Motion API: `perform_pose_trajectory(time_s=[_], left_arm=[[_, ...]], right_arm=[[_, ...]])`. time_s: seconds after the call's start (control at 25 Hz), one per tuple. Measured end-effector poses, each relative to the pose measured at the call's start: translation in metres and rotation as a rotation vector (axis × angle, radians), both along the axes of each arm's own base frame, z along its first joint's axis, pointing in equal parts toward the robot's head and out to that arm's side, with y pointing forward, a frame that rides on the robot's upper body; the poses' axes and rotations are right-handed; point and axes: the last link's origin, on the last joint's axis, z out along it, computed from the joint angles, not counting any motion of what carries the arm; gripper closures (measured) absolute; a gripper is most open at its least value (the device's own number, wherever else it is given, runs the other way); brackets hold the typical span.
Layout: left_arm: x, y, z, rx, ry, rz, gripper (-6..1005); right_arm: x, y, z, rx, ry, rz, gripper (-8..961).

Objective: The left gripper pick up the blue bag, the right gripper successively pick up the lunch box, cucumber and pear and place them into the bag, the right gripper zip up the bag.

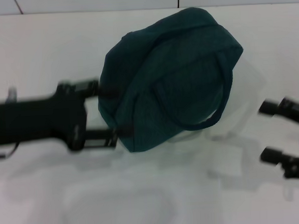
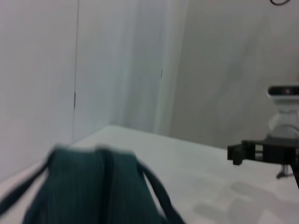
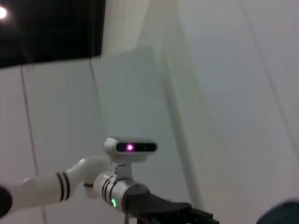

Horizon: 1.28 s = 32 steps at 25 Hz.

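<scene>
The jaws of our left gripper [image 1: 118,111] are opening, letting go of one end of the blue bag [image 1: 170,76] above the counter [image 1: 31,53]. Well apart, our right gripper [image 1: 271,131] waits with jaws wide and empty. With a grip this near the edge, we risk the fabric slipping free or the closed bag sagging as we load it.

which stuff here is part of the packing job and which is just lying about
Job:
dark teal-blue fabric bag, closed
left pincer, at the bag's side
right pincer, open, away from the bag

Lying about:
nothing else visible on the white table
</scene>
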Motion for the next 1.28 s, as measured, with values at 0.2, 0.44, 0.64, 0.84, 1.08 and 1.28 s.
perform_pose_trajectory(time_s=[0.2, 0.44, 0.64, 0.84, 1.08, 1.28], left_arm=[[-0.049, -0.029, -0.023, 0.029, -0.011, 0.011, 170], [-0.082, -0.048, -0.043, 0.041, -0.034, 0.082, 170], [-0.096, -0.052, -0.053, 0.02, -0.034, 0.129, 171], [-0.097, -0.052, -0.051, 0.038, -0.045, 0.125, 171], [-0.096, -0.052, -0.05, 0.03, -0.046, 0.114, 170], [-0.094, -0.053, -0.051, 0.02, -0.053, 0.103, 170]], right_arm=[[0.008, -0.002, -0.029, -0.054, -0.129, -0.03, 67], [0.02, 0.0, -0.06, -0.067, -0.288, -0.091, 67], [0.021, 0.001, -0.073, -0.041, -0.324, -0.105, 68], [0.02, -0.001, -0.075, -0.033, -0.324, -0.099, 68], [0.021, -0.002, -0.075, -0.027, -0.323, -0.094, 68], [0.021, -0.003, -0.075, -0.027, -0.32, -0.094, 68]])
